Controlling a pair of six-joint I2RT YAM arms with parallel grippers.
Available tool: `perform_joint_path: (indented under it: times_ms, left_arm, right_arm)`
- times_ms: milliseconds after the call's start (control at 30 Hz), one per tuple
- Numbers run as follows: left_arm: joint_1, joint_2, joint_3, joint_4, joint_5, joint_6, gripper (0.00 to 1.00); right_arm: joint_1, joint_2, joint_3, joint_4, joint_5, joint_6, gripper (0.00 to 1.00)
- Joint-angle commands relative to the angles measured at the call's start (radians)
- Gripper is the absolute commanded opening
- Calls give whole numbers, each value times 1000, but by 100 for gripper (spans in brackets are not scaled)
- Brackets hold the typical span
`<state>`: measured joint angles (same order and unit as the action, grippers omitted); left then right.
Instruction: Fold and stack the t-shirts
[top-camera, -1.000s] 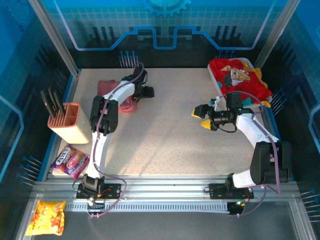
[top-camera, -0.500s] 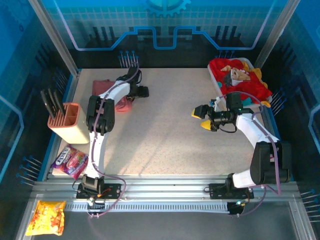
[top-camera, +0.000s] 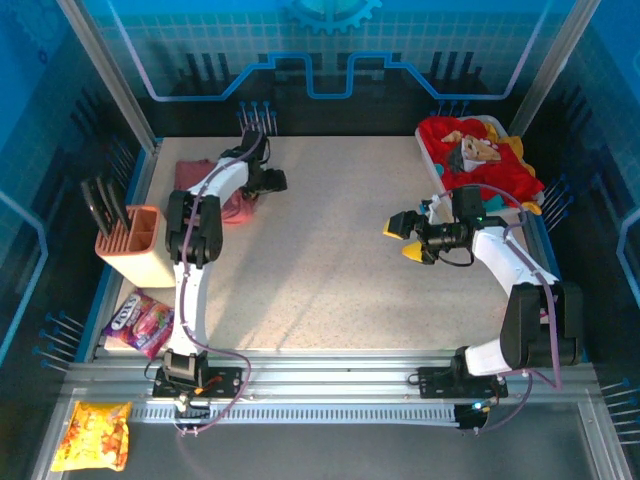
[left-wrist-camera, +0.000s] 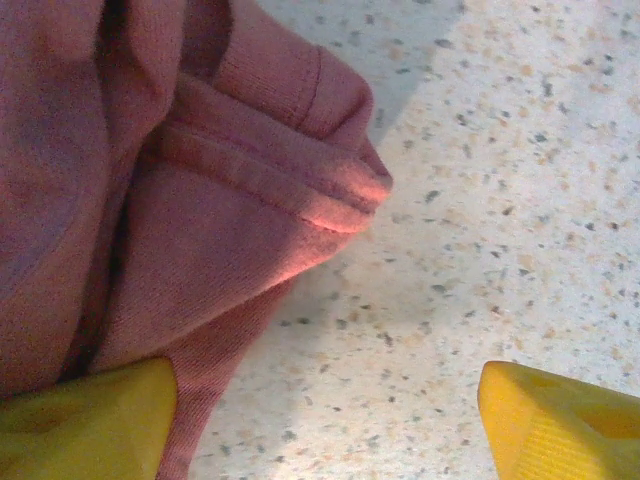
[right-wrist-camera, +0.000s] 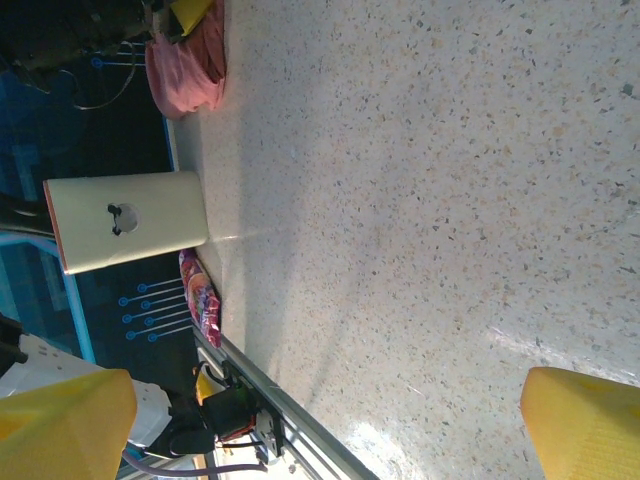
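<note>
shirts lie in two places on your table (top-camera: 330, 270): the dusty pink t-shirt (top-camera: 200, 178) is bunched in a crumpled heap at the far left corner, and the red t-shirts (top-camera: 445, 133) are piled in the white tray (top-camera: 434, 168) at the far right, spilling over its near side, with a bit of yellow cloth at the heap's right edge. your left claw (top-camera: 262, 183) reaches to the right side of the pink heap with its jaws apart and nothing clamped between them. from the left wrist you see the cloth folded over itself in thick ridges, one yellow finger (left-wrist-camera: 85, 420) lying against its lower edge and the other over bare speckled table. your right claw (top-camera: 402, 240) hangs over the middle-right of the table, pointing left, well apart from the pink heap, jaws spread wide and empty. a beige holder (top-camera: 140, 255) with dark handles stands at the left edge near the dusty pink t-shirt, a bright sweets packet (top-camera: 140, 322) lies just in front of it, and an orange-yellow snack bag (top-camera: 92, 435) lies off the table at the near left.
</note>
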<state>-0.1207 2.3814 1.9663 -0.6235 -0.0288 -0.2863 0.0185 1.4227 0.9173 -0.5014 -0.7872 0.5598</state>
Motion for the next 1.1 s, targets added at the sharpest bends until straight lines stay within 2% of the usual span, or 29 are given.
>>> perform_joint_path:
  times_ms: [0, 567, 767, 933, 1067]
  left_arm:
    - [16, 15, 35, -68, 15, -9, 81]
    - [30, 113, 182, -100, 96, -85, 81]
    - [24, 63, 119, -90, 95, -59, 81]
    - [-3, -26, 65, -66, 84, -33, 86]
    - [-26, -79, 76, -66, 83, -13, 99]
  right_arm:
    - [4, -18, 33, -28, 3, -6, 100]
    - [13, -32, 35, -55, 12, -18, 100]
    - [12, -24, 30, -43, 11, -17, 100]
    - [18, -7, 41, -23, 8, -4, 100]
    - [24, -6, 53, -24, 13, -3, 100]
